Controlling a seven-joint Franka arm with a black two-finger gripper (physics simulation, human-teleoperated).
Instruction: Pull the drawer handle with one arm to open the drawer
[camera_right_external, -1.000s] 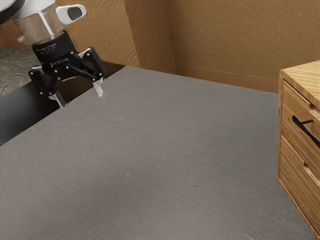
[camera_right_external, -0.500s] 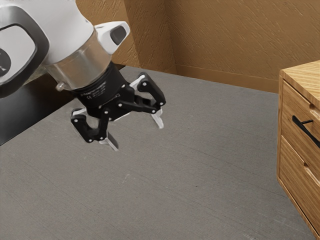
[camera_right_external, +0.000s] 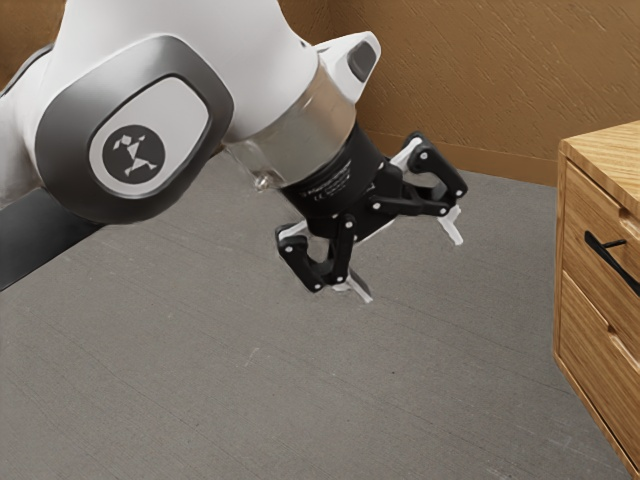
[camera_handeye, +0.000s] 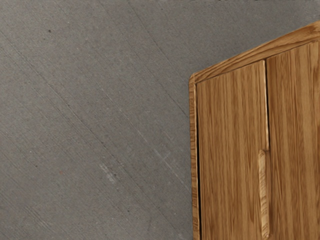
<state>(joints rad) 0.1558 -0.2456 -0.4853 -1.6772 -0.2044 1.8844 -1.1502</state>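
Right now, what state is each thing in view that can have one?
pincer: open, empty, above the table, apart from the cabinet.
upper drawer: shut, front flush with the cabinet.
drawer handle: untouched, nothing gripping it.
lower drawer: shut.

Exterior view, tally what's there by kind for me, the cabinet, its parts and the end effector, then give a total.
Wooden cabinet: 1
Drawer fronts: 2
Black handle: 1
End effector: 1
Total: 5
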